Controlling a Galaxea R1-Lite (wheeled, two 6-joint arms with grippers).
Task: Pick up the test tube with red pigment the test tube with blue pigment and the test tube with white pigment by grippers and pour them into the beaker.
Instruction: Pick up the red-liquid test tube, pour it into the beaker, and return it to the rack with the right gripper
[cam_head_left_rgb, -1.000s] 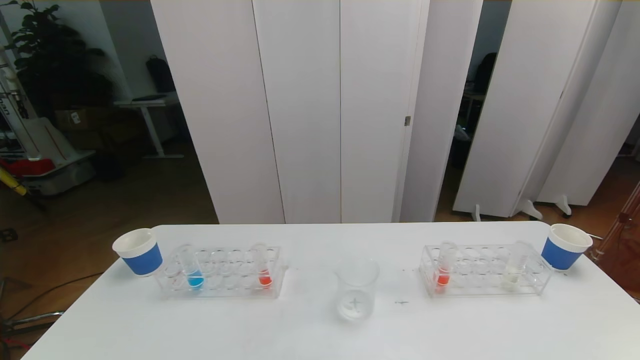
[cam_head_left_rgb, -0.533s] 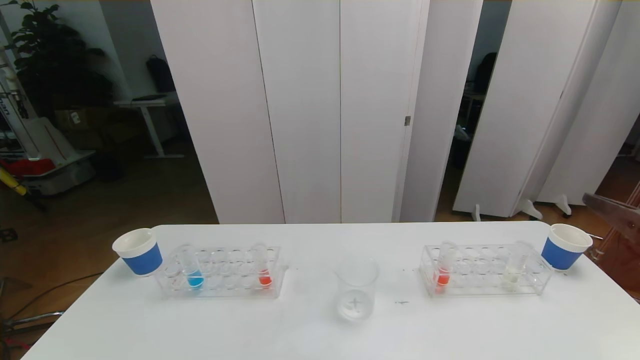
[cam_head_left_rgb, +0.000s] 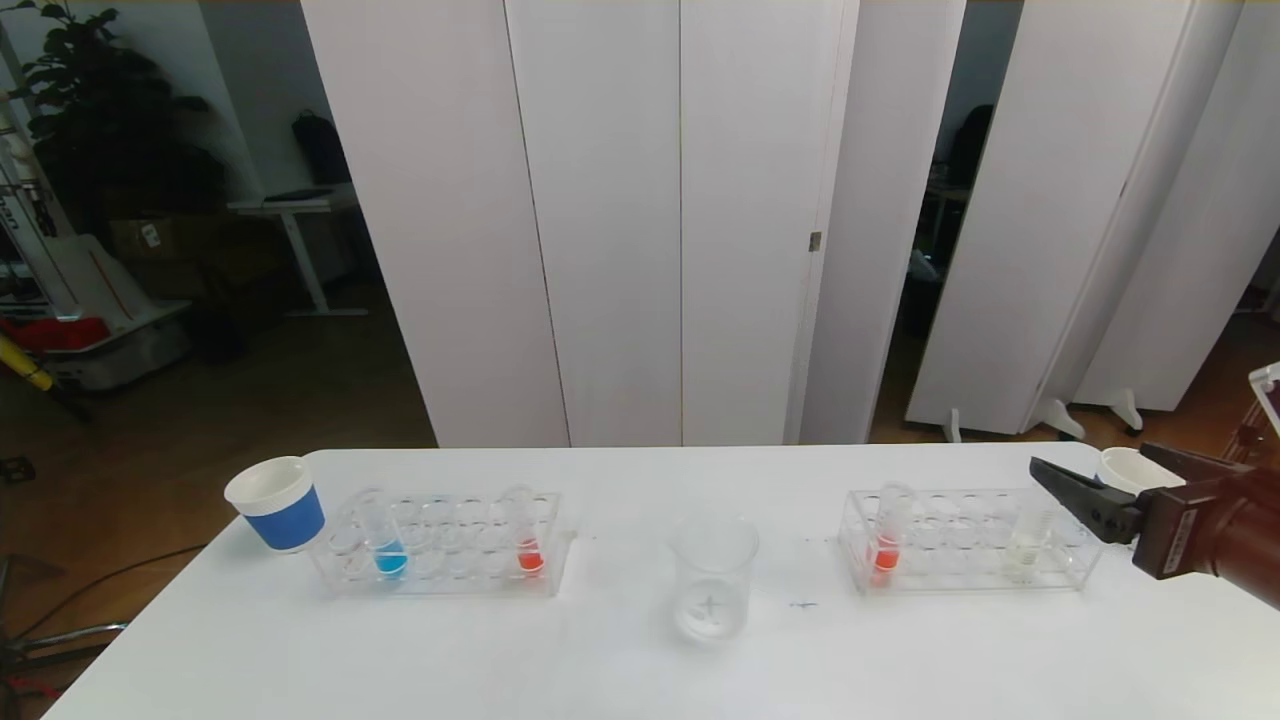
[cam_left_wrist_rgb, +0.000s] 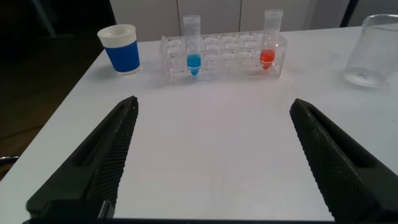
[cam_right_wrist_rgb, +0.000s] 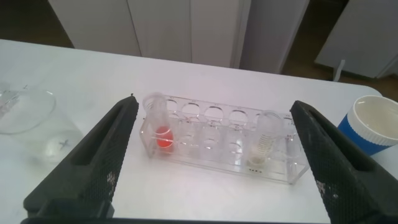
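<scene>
At the frame's right edge the right gripper (cam_head_left_rgb: 1105, 480) hangs wide open beside the test tube with white pigment (cam_head_left_rgb: 1030, 535), while the left gripper (cam_left_wrist_rgb: 211, 155), equally wide, holds nothing.

The white table (cam_head_left_rgb: 620, 670) carries two clear plastic racks (cam_head_left_rgb: 440, 545) (cam_head_left_rgb: 965, 540): the left one holds the test tube with blue pigment (cam_head_left_rgb: 385, 545), sky blue, and a tube of orange-red liquid (cam_head_left_rgb: 525, 540), the right one another orange-red tube (cam_head_left_rgb: 888, 540) and the test tube with white pigment (cam_head_left_rgb: 1030, 540), pale cream with fine ridged lines. The beaker (cam_head_left_rgb: 712, 580) is clear glass with faint white marks, and the paper cups (cam_head_left_rgb: 278, 503) (cam_right_wrist_rgb: 373, 127) are white with a blue band. The right gripper (cam_head_left_rgb: 1115, 485) has black fingers with a fine stippled texture, as does the left gripper (cam_left_wrist_rgb: 214, 155).
</scene>
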